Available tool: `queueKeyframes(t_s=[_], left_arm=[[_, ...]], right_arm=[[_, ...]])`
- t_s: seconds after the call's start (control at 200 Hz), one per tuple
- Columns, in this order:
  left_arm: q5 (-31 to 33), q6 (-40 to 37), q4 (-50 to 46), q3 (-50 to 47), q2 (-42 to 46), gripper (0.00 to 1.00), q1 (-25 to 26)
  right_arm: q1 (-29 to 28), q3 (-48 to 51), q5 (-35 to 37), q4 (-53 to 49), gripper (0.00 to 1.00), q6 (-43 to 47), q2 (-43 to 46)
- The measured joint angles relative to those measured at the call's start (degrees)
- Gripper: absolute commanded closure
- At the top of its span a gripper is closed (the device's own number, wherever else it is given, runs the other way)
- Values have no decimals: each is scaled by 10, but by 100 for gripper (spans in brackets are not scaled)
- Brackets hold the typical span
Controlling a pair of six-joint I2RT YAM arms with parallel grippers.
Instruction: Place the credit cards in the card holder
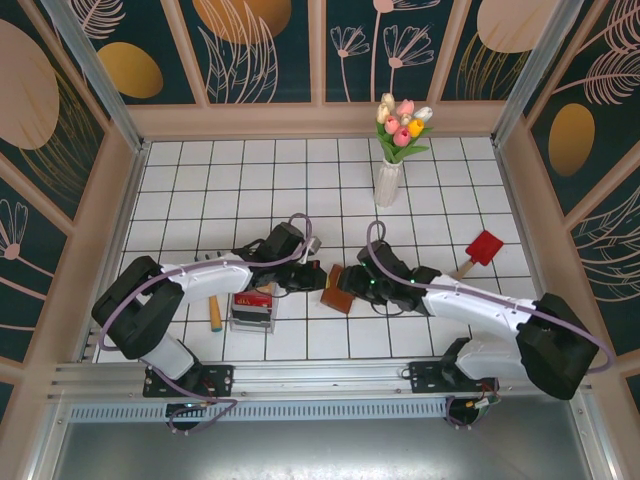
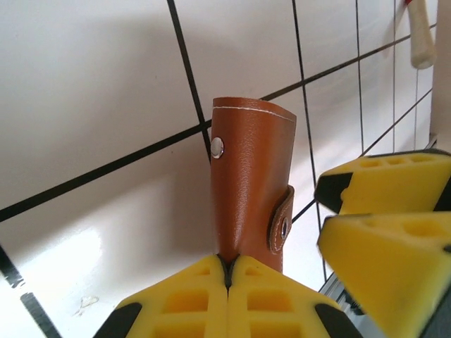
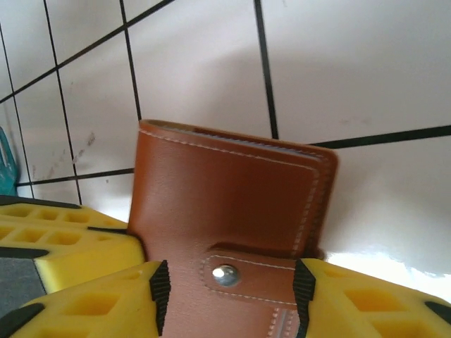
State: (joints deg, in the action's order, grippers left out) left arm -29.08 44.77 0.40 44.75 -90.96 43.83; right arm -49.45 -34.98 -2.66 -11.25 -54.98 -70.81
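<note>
- Grippers are meeting over the small brown leather bifold card holder (image 1: 338, 298), which is sitting near the middle of the white tiled table (image 1: 200, 200), between the two arms.
- The left gripper (image 2: 227, 271) is pinching the long folded side of the card holder, with its yellow fingers pressed together on the leather. This looks like an anchoring hold, steadying the holder so it can be opened.
- The right gripper (image 3: 231, 282) is straddling the card holder at its clasp tab (image 3: 232, 278), with one finger on either side. From where I am standing I cannot tell whether the pads are pressing the leather or just flanking it.
- The card holder's long axis is running across the left gripper's fingers, and its free, slightly curled end is pointing away from them. It appears to be riding tilted, just off the tiles.
- The metal stud (image 2: 217, 146) is showing and the tab is lying across the front, so the clasp is probably fastened, and the flaps are lying nearly closed.
- The thin red and dark plastic credit cards (image 1: 258, 296) are waiting at the clear plastic rectangular box (image 1: 250, 318) beside the left arm, so none are yet going into the pockets.
</note>
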Motion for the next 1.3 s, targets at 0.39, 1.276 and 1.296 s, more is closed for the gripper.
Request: queueKeyframes(t_s=[0.39,1.276,1.296], left_arm=[[22,39,30,-35,2,100,0],[44,28,30,-39,29,74,3],[42,27,31,-37,29,70,3]], right_arm=[[-44,-62,49,-26,63,-1,-137],[29,-24,99,-118,78,8,-23],[29,-24,98,-118,76,9,-23]])
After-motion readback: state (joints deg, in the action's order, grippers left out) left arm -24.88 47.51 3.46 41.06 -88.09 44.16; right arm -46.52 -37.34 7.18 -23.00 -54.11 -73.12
